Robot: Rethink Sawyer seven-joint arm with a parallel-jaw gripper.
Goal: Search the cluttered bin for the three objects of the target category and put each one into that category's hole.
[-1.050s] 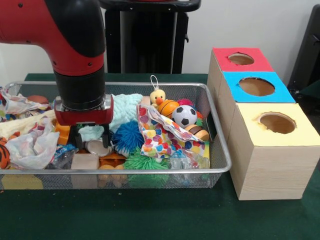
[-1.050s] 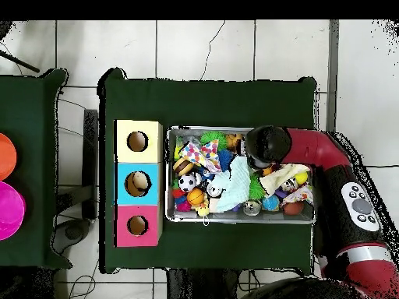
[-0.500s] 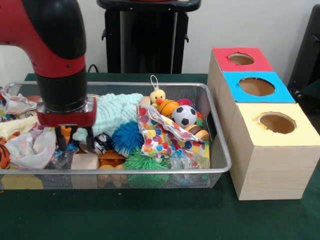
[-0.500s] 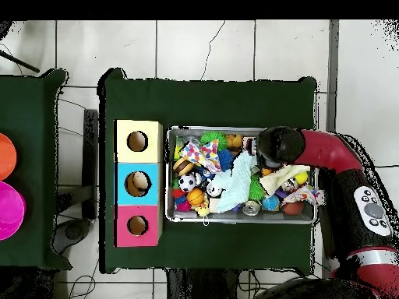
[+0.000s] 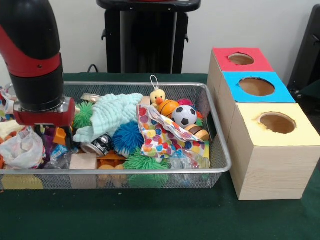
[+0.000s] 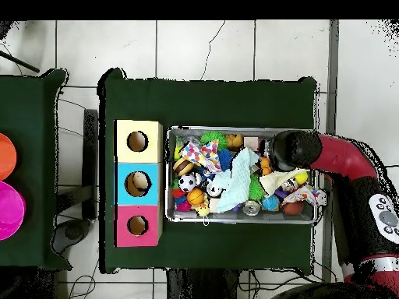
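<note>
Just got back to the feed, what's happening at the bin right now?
The red and black arm is down over the left end of the wire bin in the front view, its wrist among the clutter beside a white crumpled bag. Its gripper is open there, with nothing in its grasp. The mint cloth, blue spiky ball, soccer ball and duck toy lie loose in the bin. The three-hole box stands beside it.
</note>
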